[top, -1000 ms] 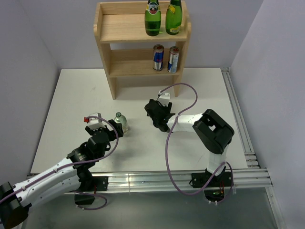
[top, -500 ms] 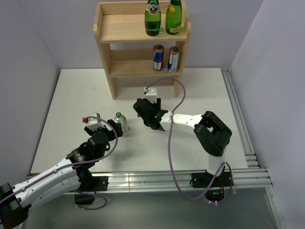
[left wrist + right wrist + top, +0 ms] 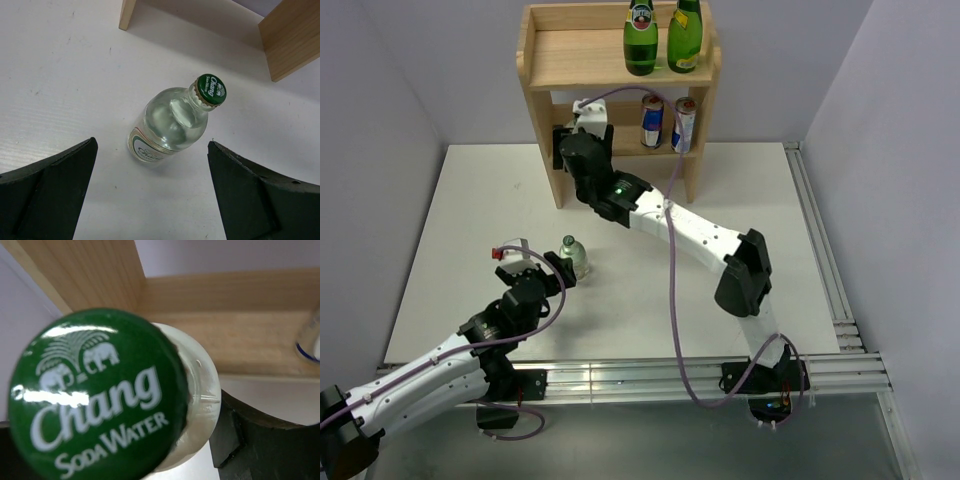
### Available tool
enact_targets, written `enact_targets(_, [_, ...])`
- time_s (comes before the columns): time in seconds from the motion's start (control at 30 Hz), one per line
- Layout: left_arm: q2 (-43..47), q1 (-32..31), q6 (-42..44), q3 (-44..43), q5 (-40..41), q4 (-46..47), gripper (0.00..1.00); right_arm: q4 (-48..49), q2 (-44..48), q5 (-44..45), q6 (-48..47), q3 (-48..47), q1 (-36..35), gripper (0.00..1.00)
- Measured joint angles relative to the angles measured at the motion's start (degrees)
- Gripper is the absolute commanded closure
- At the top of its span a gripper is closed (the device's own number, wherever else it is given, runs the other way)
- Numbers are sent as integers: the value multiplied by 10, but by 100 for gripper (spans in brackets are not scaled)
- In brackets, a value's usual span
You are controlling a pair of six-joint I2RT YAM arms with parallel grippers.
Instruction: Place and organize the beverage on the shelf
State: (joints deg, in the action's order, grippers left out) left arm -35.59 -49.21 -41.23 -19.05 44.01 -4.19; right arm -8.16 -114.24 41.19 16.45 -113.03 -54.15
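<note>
The wooden shelf stands at the back of the table. Two green bottles stand on its top tier and two cans on its middle tier. My right gripper is at the left end of the middle tier, shut on a clear Chang soda water bottle. Its green cap fills the right wrist view, with one finger against the neck. A second clear Chang bottle stands upright on the table. My left gripper is open just short of it, jaws wide to either side.
The shelf's left side panel and middle board are close behind the held bottle. A can's edge shows at the right. Grey walls close in the white table. A metal rail runs along its right edge.
My right arm has swung from the middle of the table up and left to the shelf's middle tier, carrying its bottle. The left gripper and the bottle on the table have barely moved.
</note>
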Motion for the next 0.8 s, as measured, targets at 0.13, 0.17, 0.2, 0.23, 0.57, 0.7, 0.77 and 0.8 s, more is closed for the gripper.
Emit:
enact_targets(0.13, [2, 0, 0, 1, 0, -1, 1, -20, -78, 1, -29, -110, 2, 100])
enact_targets(0.17, [2, 0, 0, 1, 0, -1, 1, -25, -94, 2, -33, -127, 4, 100])
enact_targets(0.2, [2, 0, 0, 1, 0, -1, 1, -29, -111, -1, -38, -140, 5, 100])
enact_targets(0.23, [2, 0, 0, 1, 0, -1, 1, -34, -123, -1, -42, -147, 5, 100])
enact_targets(0.57, [6, 0, 0, 1, 0, -1, 1, -52, -163, -14, -52, -176, 20, 100])
enact_targets(0.7, [6, 0, 0, 1, 0, -1, 1, -47, -164, -12, -60, -182, 29, 100])
enact_targets(0.77, [6, 0, 0, 1, 0, -1, 1, -45, -164, -10, -64, -182, 35, 100])
enact_targets(0.8, [6, 0, 0, 1, 0, -1, 1, -45, -165, -9, -66, -182, 38, 100])
